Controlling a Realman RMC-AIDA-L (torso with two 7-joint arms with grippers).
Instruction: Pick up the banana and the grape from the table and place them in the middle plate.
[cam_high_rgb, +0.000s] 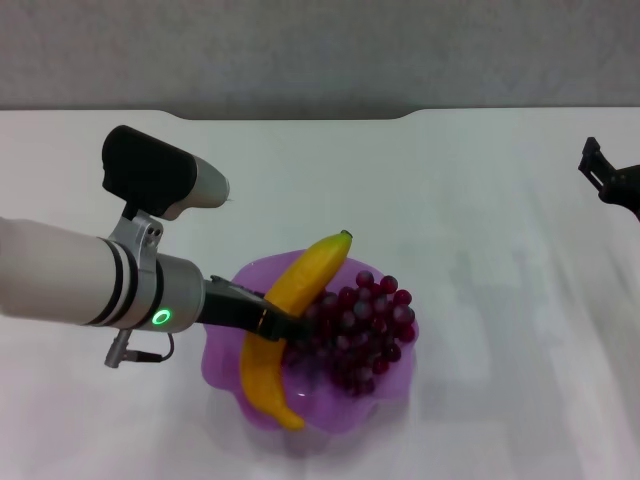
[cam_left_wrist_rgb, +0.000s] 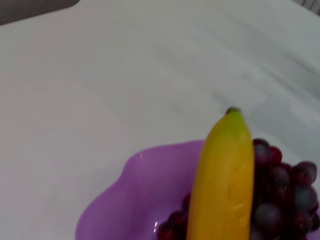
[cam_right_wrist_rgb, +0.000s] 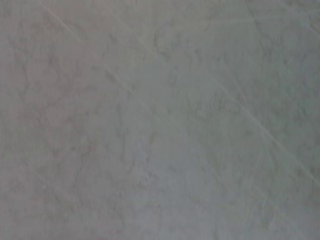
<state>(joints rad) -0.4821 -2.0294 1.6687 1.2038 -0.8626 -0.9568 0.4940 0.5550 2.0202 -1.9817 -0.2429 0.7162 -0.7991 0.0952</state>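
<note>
Both fruits look like they're basically home already: the grape (cam_high_rgb: 362, 330) bunch sits inside the middle plate (cam_high_rgb: 222, 345), and the banana (cam_high_rgb: 293, 320) lies across it on the side nearer your left arm, stem tip poking past the far rim and the other end hanging over the near rim. Your left gripper (cam_high_rgb: 283, 327) is pinched on the banana around its middle, fingers dark against the yellow, so you're at the let-go stage as far as I can judge. What I'd watch: the banana is long enough that neither end really rests in the dish, so if you open up while it's propped on the wavy rim it could roll or tip out onto the tabletop (cam_high_rgb: 480, 200). It's also touching the grapes, so dragging the fingers out sideways might shove the bunch, or tug that light-looking plastic plate along with you. Your right gripper (cam_high_rgb: 598, 175) is parked way off at the far right edge, mostly cut off, and you can't tell how its fingers stand; its wrist camera shows nothing but blank surface. From the left wrist camera you only get the banana's tip, some grapes and a bit of plate, no fingers at all, and the head camera hides whether the banana's underside actually touches the plate.
</note>
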